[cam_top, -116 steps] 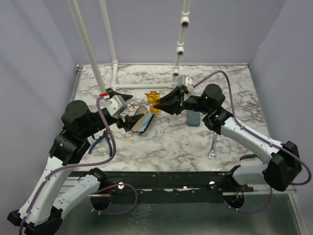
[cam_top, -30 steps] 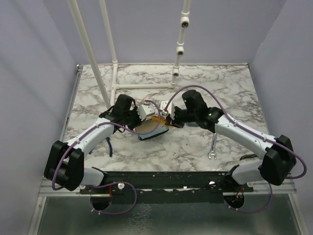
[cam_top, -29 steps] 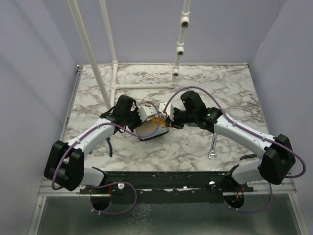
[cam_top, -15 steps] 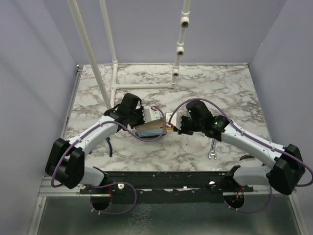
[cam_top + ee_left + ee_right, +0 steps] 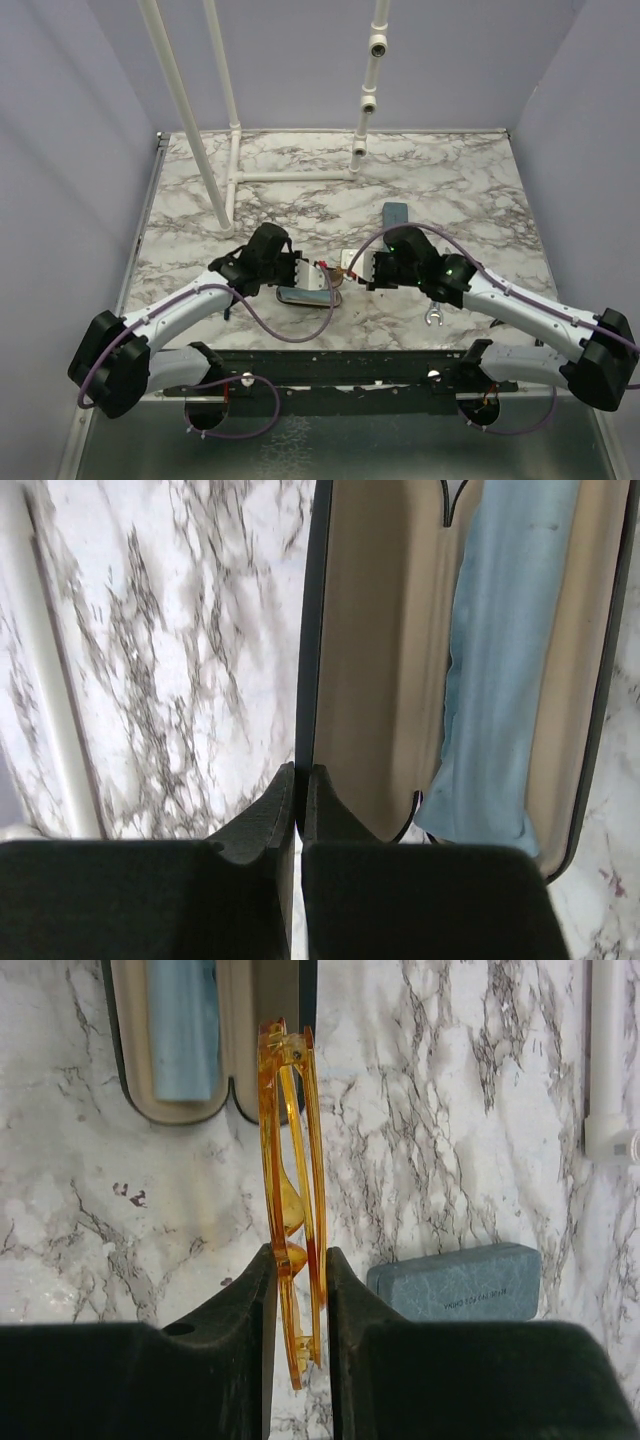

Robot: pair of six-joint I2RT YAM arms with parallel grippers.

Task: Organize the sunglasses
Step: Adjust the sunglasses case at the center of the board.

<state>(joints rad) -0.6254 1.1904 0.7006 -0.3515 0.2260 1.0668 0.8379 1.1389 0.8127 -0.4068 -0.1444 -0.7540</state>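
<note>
both arms are pulling back toward the near edge of the white marbled table (image 5: 470, 190) compared with a second ago, and dropping lower.

the black oval hard case (image 5: 380, 660) is coming along with them: a few seconds ago it was being held up mid-table, now it's open and held just above the table, closer to the near edge. beige lining is facing up, with a light blue cloth (image 5: 505, 650) sitting inside.

left gripper (image 5: 300, 775) is still pinching the case's side wall, jaws nearly touching with just the rim between them, so it's acting as the anchor.

right gripper (image 5: 298, 1255) is clamping the translucent yellow-orange plastic sunglasses (image 5: 290, 1205). they're folded, on edge, pointing out past the fingertips. they're hanging over bare table just beside the rounded end of the open case, not in it yet.

the blue-grey oblong case (image 5: 455, 1282) is staying shut behind the right arm, now uncovered since the arm moved off it. a steel wrench (image 5: 433, 317) is lying near the right forearm.

my read: the case is now being brought down, so the insert is looking like the next step. the glasses are needing to shift sideways over the lining and tip flat. the thin wire pair isn't showing in any current view.
</note>
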